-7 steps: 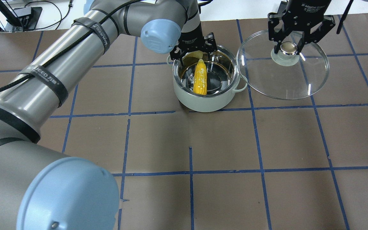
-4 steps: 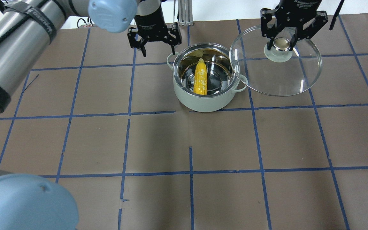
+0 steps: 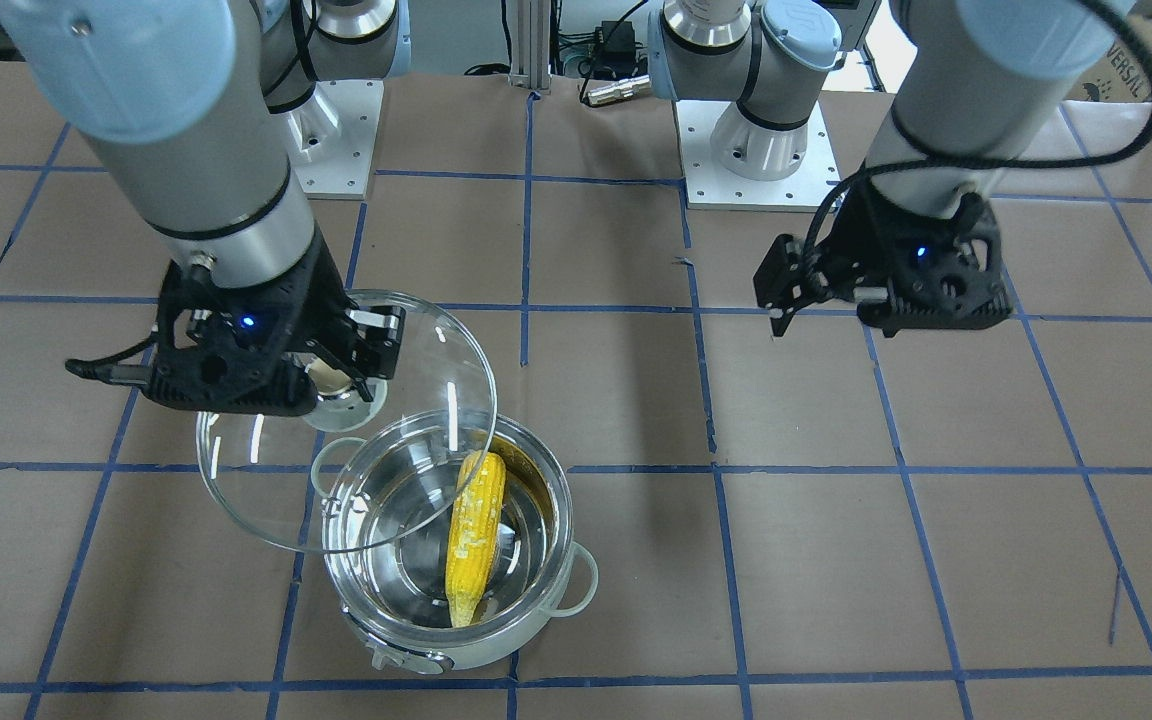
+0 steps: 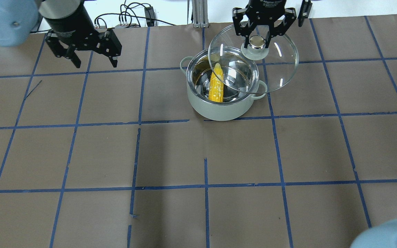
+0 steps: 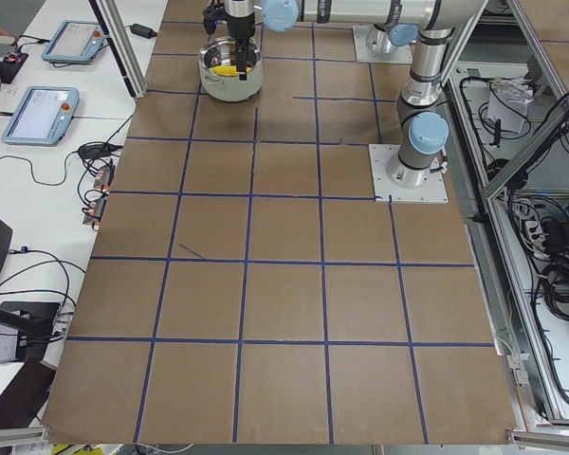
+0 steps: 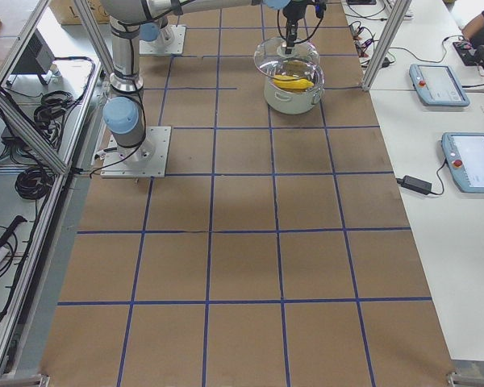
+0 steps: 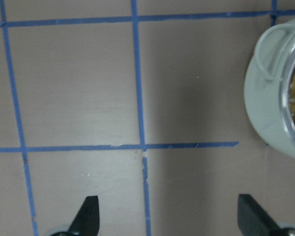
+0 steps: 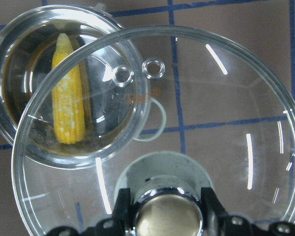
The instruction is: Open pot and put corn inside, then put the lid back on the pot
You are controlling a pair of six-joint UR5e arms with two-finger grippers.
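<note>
Now the corn lies inside the pot, its long axis running away from the robot, tip farthest. The right fingers clamp the knob of the lid, which partly overlaps the pot. The left fingers are spread wide and empty over the tabletop.

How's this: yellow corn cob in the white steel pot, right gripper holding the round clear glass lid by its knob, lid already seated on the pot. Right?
Not seated. The overhead view shows the right gripper holding the clear glass lid off-centre, covering only part of the white steel pot; the yellow corn cob does lie inside.
</note>
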